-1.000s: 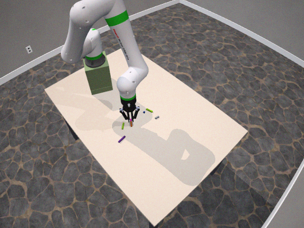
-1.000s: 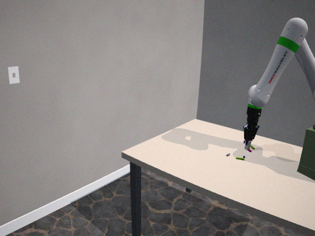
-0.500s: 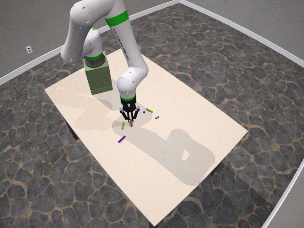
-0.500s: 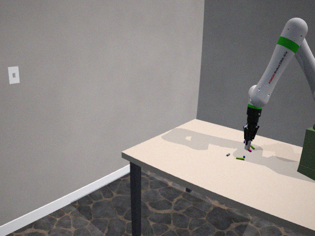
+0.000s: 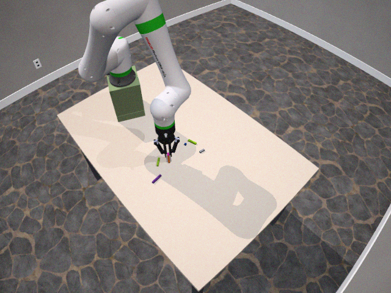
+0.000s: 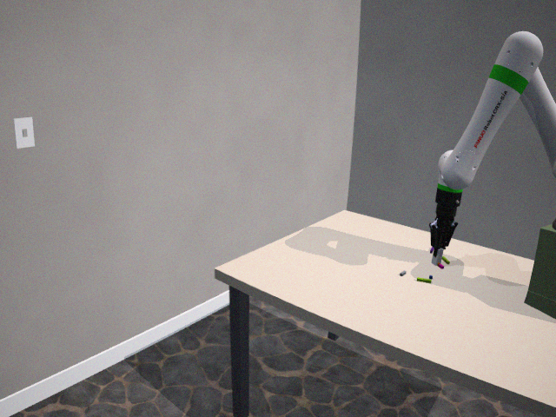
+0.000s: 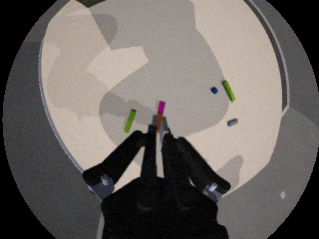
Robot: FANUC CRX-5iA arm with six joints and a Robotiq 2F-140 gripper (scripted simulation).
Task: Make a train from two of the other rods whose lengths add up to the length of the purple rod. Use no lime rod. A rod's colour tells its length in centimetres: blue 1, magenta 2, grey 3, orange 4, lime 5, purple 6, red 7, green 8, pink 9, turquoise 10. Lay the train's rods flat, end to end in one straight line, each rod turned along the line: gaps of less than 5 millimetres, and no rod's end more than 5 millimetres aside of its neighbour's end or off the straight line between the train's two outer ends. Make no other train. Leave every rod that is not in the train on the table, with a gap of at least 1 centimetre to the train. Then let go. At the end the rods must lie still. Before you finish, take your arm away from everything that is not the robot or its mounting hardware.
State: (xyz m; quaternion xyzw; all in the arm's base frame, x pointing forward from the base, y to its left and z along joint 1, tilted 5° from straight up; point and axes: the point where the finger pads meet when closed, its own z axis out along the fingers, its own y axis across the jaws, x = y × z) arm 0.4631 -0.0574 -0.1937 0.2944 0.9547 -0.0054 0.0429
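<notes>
My gripper (image 5: 168, 155) points straight down at the table and is shut on the orange rod (image 5: 168, 159). In the wrist view the orange rod (image 7: 159, 121) sits between the fingertips. The magenta rod (image 7: 161, 106) lies right beyond its far end, roughly in line with it. I cannot tell whether the two ends touch. The purple rod (image 5: 156, 178) lies flat, apart from them, towards the table's front. In the exterior view the gripper (image 6: 437, 258) stands low over the table with the magenta rod (image 6: 440, 265) beside it.
One lime rod (image 5: 157, 162) lies just left of the orange rod. A second lime rod (image 5: 192, 141), a blue rod (image 5: 185, 144) and a grey rod (image 5: 201, 151) lie to the right. The green robot pedestal (image 5: 125, 97) stands at the back.
</notes>
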